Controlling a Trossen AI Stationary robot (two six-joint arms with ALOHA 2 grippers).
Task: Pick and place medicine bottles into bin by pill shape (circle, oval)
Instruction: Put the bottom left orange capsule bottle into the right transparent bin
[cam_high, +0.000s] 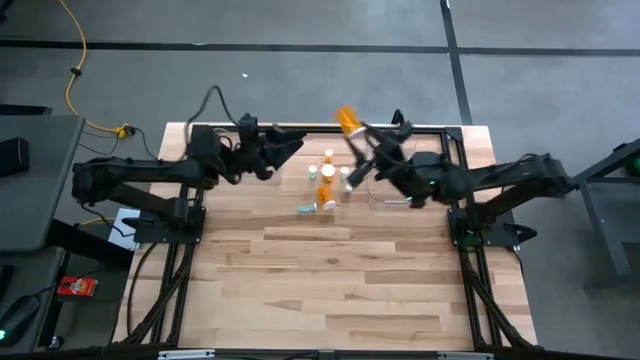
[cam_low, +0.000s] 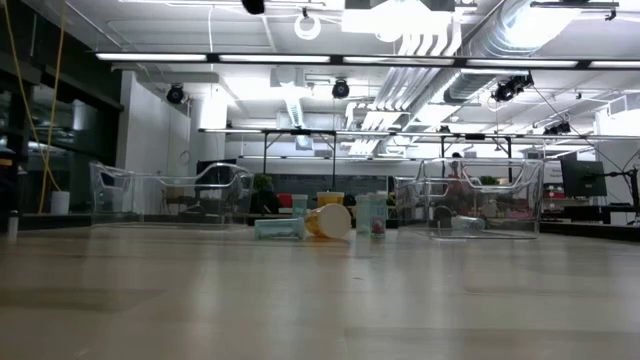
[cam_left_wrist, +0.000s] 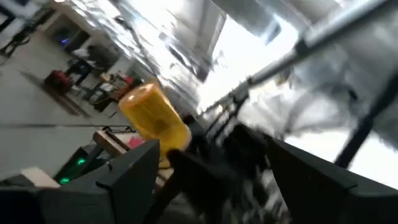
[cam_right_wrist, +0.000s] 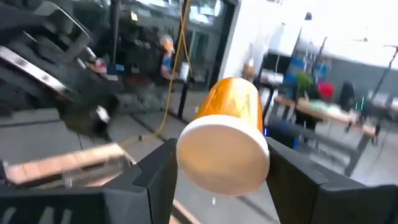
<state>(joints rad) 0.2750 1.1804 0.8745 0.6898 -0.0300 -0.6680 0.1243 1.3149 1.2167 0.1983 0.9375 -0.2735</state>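
An orange medicine bottle (cam_right_wrist: 233, 102) with a white cap is up in the air over the table's far edge (cam_high: 347, 120), with my right gripper (cam_high: 358, 140) shut on it. My left gripper (cam_high: 297, 148) is open a short way to the left of it, with nothing between its fingers (cam_left_wrist: 134, 171). The held bottle (cam_left_wrist: 154, 118) also shows in the left wrist view. Several small bottles (cam_high: 327, 180) stand upright on the wood in the far middle. Two more lie on their sides (cam_low: 330, 222) near them. My right gripper pinches the orange bottle between its two fingers at the white-cap end (cam_right_wrist: 186, 162). The cap faces back toward the wrist and the orange body sticks out past the fingertips. The bottle is lifted clear of the table, tilted toward the far edge.
Two clear bins stand at the far side: one at the left (cam_low: 170, 195), one at the right (cam_low: 480, 200), the right one beside my right arm (cam_high: 392, 190). The near half of the wooden table (cam_high: 330, 290) is bare.
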